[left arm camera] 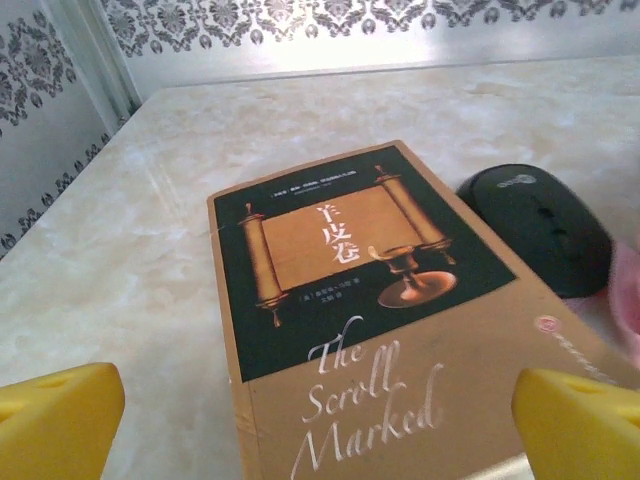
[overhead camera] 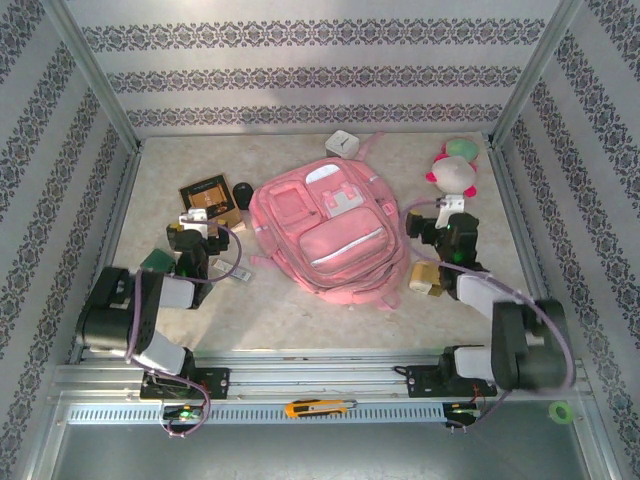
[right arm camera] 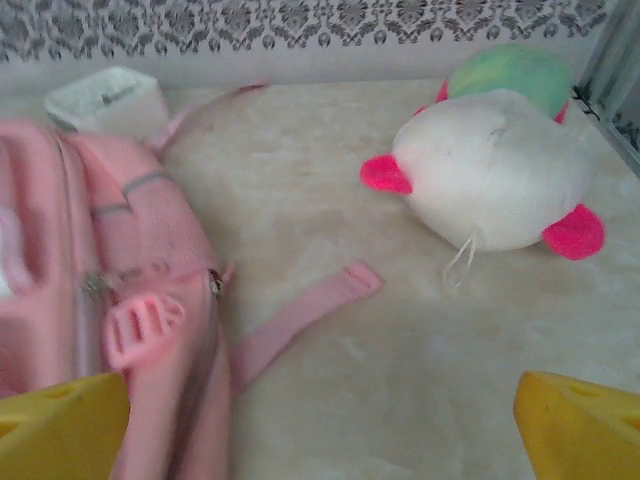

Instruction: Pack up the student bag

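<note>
Pale tabletop (overhead camera: 300, 320): left gripper (left arm camera: 320, 425) spread wide over a book (left arm camera: 350, 250) (gripping nothing); right gripper (right arm camera: 320, 430) spread beside the student bag (right arm camera: 120, 250).

High at six o'clock, the top camera looks down toward twelve. It shares the book (left arm camera: 340, 300) at ten o'clock with the close left wrist camera, the student bag (right arm camera: 150, 300) and two-o'clock plush toy (right arm camera: 495, 170) with the right.

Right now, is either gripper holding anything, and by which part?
Nothing held. Left gripper open over the book; right gripper open beside the student bag.
</note>
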You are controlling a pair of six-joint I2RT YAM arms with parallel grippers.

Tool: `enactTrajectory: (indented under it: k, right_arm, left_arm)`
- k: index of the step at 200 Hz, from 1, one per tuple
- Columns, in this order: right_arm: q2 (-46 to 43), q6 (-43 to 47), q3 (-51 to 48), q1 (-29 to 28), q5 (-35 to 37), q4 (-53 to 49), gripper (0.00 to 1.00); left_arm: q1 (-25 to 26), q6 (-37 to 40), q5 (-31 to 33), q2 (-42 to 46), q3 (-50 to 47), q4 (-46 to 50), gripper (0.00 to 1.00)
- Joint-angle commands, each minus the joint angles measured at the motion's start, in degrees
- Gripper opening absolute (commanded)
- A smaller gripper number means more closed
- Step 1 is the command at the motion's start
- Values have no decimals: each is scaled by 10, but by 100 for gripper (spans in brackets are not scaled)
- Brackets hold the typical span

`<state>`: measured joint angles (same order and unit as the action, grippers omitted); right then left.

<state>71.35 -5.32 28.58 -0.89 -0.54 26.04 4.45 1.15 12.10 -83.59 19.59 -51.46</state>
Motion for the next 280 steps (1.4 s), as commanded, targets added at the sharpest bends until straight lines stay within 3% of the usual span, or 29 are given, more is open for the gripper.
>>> enactTrajectory:
  k: [1, 16, 29, 48, 63, 95, 140, 174, 189, 221, 280]
  right_arm:
    - [-67, -96, 129, -7, -10, -325, 98]
    - [-71, -127, 180, -27, -37, -441, 98]
    - [-72, -164, 202, -50, -54, -513, 98]
    - [-56, -264, 229, -56, -64, -611, 98]
    - [-47, -279, 220, -60, -105, -611, 98]
    - [-36, -294, 186, -65, -103, -523, 98]
    - [80, -259, 244, -68, -113, -523, 98]
    - [150, -254, 268, -93, -128, -499, 98]
    - [161, -257, 262, -106, -123, -499, 88]
    - [149, -293, 209, -139, -127, -484, 70]
    - [62, -437, 104, -277, -70, -418, 60]
  left_arm:
    - [16, -63, 18, 131, 85, 256, 99]
    - [16, -146, 22, 179, 165, 435, 99]
    - [19, -200, -2, 202, 208, 523, 99]
    - [23, -260, -95, 198, 263, 609, 100]
    - [35, -286, -141, 164, 312, 683, 100]
    - [59, -347, -208, 74, 379, 796, 100]
    - [120, -399, -256, 33, 344, 730, 100]
    - [128, -436, -306, -22, 338, 672, 70]
    - [131, -437, -320, -52, 349, 657, 60]
    - [132, -435, -318, -114, 375, 635, 57]
    - [133, -419, -327, -201, 436, 638, 49]
